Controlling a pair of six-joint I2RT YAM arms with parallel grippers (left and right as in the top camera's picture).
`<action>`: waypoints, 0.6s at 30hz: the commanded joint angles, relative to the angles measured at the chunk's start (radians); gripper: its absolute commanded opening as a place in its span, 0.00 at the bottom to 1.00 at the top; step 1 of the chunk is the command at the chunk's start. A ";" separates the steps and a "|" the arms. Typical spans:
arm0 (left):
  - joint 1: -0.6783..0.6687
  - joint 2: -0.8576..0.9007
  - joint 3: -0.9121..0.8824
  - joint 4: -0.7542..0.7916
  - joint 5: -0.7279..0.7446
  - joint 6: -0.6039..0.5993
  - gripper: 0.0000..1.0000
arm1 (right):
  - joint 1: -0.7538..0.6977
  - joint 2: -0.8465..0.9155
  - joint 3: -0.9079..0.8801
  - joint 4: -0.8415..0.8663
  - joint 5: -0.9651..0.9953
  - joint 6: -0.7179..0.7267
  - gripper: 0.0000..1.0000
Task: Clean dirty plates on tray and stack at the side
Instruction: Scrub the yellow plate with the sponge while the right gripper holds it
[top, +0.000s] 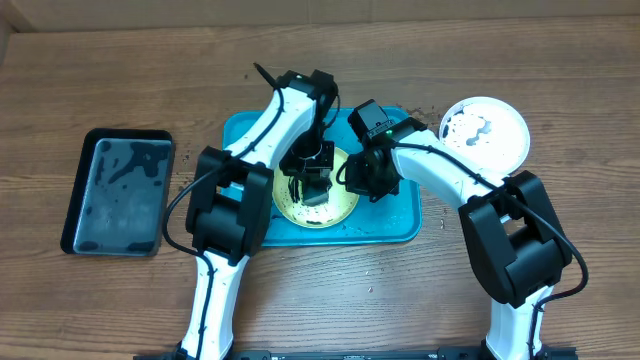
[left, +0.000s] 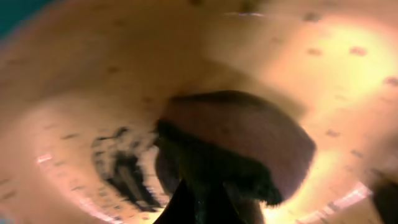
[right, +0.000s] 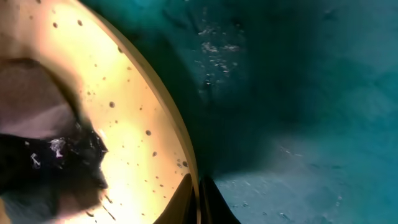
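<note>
Two sets of fingers work at one yellow-green plate (right: 130, 118). The right gripper (right: 199, 200) has its fingers almost closed, and the plate's rim runs down between their tips, so it pinches the plate's right edge. Beyond those tips to the left lies the speckled, pale plate face. To the right is the bare turquoise floor of the tray (right: 298, 124), flecked with crumbs.

The left gripper (top: 312, 183) points straight down over the plate's middle. In its blurred wrist view a dark brownish lump (left: 242, 143) sits right ahead of the fingertips on the plate face. The fingers are shut, but whether they grip it cannot be told. Black smears (left: 121, 168) lie just left of the lump.

From overhead, the plate lies inside the tray, left of its centre. A white plate (top: 487, 130) with dark specks rests on the table (top: 100, 300), well off beyond the right gripper, outside the tray's far right corner. A black tray (top: 118, 192) lies well apart on the left gripper's outer side.
</note>
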 joint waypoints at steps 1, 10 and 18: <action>0.021 0.086 -0.020 -0.010 -0.448 -0.120 0.04 | 0.001 0.001 0.023 -0.005 0.021 0.006 0.04; 0.028 0.075 0.050 -0.126 -0.543 -0.217 0.04 | 0.000 0.001 0.023 -0.005 0.031 0.006 0.04; 0.027 0.075 0.102 -0.096 0.161 0.159 0.04 | 0.000 0.001 0.023 -0.005 0.031 0.006 0.04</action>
